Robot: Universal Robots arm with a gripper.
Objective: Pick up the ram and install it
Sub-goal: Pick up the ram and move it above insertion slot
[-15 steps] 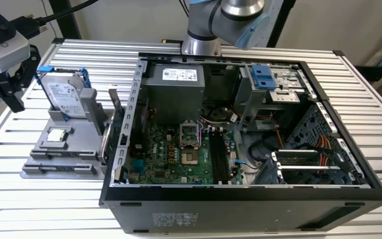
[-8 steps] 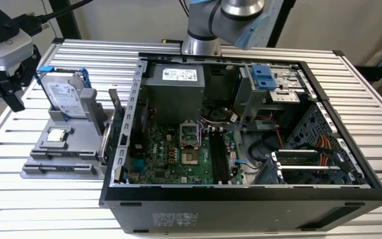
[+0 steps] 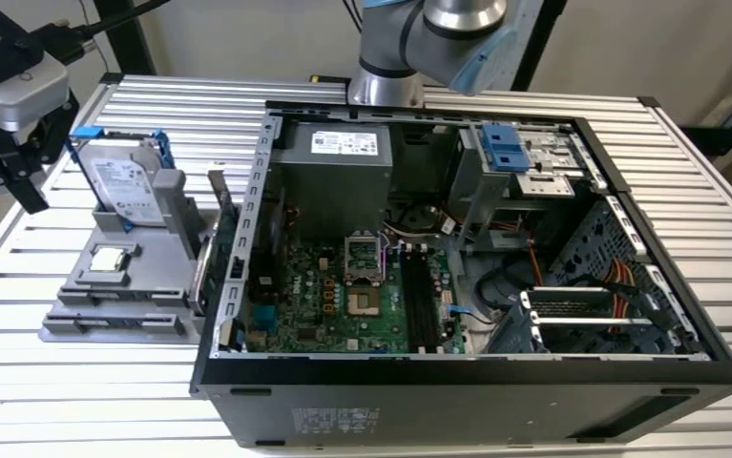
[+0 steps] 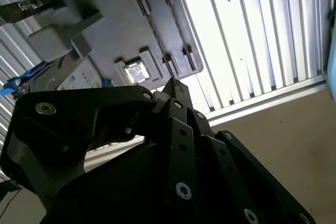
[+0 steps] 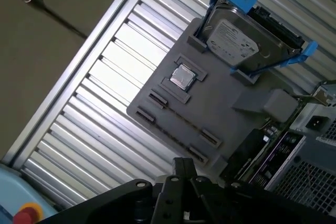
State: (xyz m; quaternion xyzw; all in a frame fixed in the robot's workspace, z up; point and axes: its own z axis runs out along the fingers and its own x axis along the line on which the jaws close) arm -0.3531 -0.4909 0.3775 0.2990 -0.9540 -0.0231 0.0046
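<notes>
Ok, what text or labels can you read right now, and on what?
Hard drive label: print too small to read.
Power supply sticker: too small to read.
Computer case outer-wall sticker: blurred, unreadable.
Nothing legible to quote.

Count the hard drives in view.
1. The hard drive stands blue-framed on the grey holder, at the exterior view's left of the computer case; its bays may hide more.

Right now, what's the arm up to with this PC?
The gripper hangs near the gray parts fixture beside the open PC case, with nothing visibly in it. The ram looks to stand on edge in the fixture, next to the case, so it isn't picked or installed yet.
</notes>
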